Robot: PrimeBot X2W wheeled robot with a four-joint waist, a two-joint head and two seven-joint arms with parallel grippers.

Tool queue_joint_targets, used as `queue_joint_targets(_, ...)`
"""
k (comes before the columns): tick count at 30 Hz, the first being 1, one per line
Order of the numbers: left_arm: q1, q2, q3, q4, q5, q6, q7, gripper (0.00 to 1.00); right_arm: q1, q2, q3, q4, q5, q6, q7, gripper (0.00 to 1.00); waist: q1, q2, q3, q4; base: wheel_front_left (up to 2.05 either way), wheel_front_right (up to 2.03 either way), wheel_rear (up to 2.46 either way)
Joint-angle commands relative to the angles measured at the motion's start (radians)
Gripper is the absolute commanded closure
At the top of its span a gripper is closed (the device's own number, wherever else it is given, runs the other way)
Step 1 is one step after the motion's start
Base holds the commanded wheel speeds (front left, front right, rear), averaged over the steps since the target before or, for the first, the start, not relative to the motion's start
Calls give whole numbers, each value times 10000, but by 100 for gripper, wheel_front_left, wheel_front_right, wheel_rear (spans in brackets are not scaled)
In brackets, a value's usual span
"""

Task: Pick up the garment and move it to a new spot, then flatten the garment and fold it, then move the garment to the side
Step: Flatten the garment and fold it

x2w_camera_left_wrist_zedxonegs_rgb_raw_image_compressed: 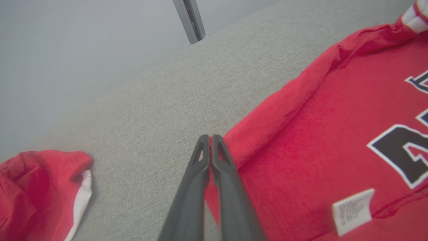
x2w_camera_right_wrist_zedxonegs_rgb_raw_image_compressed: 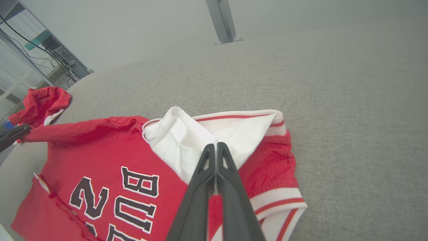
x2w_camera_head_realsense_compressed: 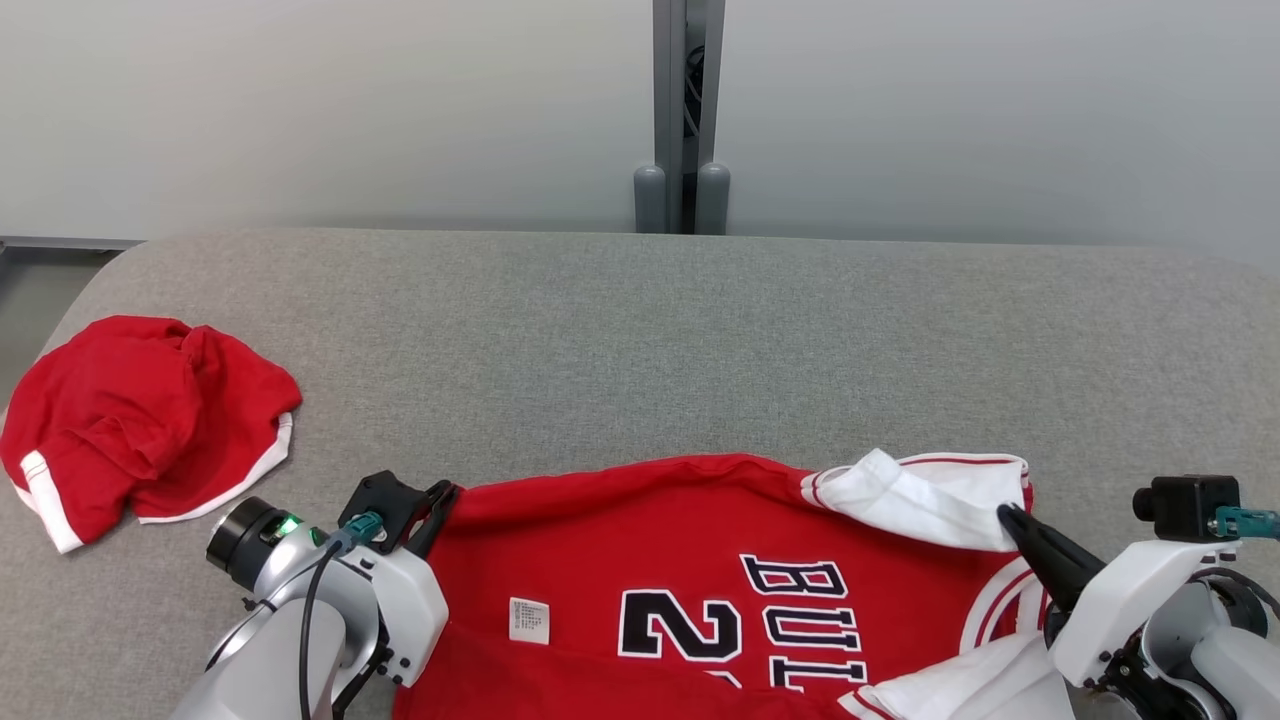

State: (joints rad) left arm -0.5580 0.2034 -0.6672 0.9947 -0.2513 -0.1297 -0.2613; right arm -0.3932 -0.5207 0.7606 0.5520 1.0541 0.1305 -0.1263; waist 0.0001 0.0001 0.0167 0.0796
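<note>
Red jersey [x2w_camera_head_realsense_compressed: 650,540] lies spread on grey bench [x2w_camera_head_realsense_compressed: 700,330], near edge, lettering up, care tag [x2w_camera_head_realsense_compressed: 529,619] showing. L gripper [x2w_camera_head_realsense_compressed: 440,495]: jaws closed, pinching jersey's left hem corner, cloth drawn to a point there. R gripper [x2w_camera_head_realsense_compressed: 1005,512]: jaws closed on white sleeve lining [x2w_camera_head_realsense_compressed: 920,500], which is folded back over the red w/ striped trim. Second red garment [x2w_camera_head_realsense_compressed: 130,410], crumpled, sits well apart at bench's left end.

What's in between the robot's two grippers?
The red jersey lies spread between them on the grey surface, as the head view shows. The left gripper pinches one corner; the right gripper pinches its white turned-over part.
</note>
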Motion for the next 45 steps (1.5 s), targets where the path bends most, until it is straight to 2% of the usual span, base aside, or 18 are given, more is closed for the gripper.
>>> queue_joint_targets(1,70,88,-63,-11,-94,-14,-1,100,147,-131,27,-280,304,4,212,100,-1,-1,-13,-22,0,0,0)
queue_joint_targets(9,195,342,-378,-19,-171,-15,104,100,549,-1058,133,-1919,1863,5,1838,100,-1,-1,-74,-9,0,0,0)
queue_joint_targets(16,265,572,-742,-9,-104,-15,205,100,665,-1863,54,-2594,2654,5,3125,100,-1,-1,-177,23,0,0,0)
queue_joint_targets(28,522,959,-1573,-251,-249,-13,441,100,870,-2380,43,-3034,3057,5,4123,100,-1,-1,-119,22,0,0,0)
queue_joint_targets(45,690,1442,-2274,-820,-555,-14,813,100,1398,-2666,-211,-3407,3847,5,5247,100,-1,-1,25,2,0,0,0)
